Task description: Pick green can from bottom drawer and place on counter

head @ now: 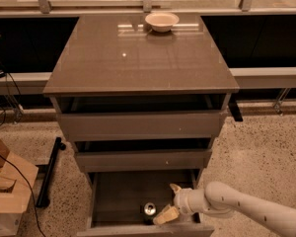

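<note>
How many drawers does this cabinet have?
3, stacked under the counter: top drawer, middle drawer, and the bottom drawer, pulled out furthest, where the open gripper sits beside the green can.

Dim warm light from above. Glare streaks the counter (pixel 138 68) near the bowl (pixel 162 21), upper centre; the bottom drawer (pixel 118 196) lies in shadow, the pale gripper (pixel 168 201) bright inside it, lower centre.

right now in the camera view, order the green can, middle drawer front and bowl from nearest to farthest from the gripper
The gripper is in the bottom drawer, right side, fingers open.
1. green can, just left of it
2. middle drawer front, above it
3. bowl, at the back of the counter
</note>
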Tool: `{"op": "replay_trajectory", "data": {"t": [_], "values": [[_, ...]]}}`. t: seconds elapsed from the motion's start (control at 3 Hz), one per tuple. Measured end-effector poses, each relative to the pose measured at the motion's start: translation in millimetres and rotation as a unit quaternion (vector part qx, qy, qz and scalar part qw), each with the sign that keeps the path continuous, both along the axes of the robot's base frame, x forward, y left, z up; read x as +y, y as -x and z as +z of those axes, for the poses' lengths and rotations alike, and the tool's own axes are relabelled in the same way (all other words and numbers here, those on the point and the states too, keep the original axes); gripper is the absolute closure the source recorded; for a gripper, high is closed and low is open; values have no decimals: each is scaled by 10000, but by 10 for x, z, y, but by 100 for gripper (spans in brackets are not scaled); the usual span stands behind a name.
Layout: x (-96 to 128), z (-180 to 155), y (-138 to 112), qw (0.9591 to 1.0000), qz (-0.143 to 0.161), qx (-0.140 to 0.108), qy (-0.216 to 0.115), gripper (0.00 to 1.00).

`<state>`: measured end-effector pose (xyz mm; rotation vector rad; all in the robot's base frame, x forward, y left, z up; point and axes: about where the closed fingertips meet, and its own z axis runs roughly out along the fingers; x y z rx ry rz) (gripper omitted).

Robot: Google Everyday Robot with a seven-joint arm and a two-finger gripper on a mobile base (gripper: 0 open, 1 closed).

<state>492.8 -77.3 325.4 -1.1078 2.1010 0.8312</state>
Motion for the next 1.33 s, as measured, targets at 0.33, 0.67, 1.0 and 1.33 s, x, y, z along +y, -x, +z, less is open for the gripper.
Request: {"op": "replay_trajectory", "data": {"t": [0.33, 0.67, 1.0, 1.33], "values": [[82, -363, -94, 9997, -130, 148, 127, 0], [204, -663, -152, 9992, -155, 334, 144, 0], [370, -940, -193, 9984, -194, 534, 31, 0], [447, -1146, -250, 9969, -298, 711, -173, 0]]}}
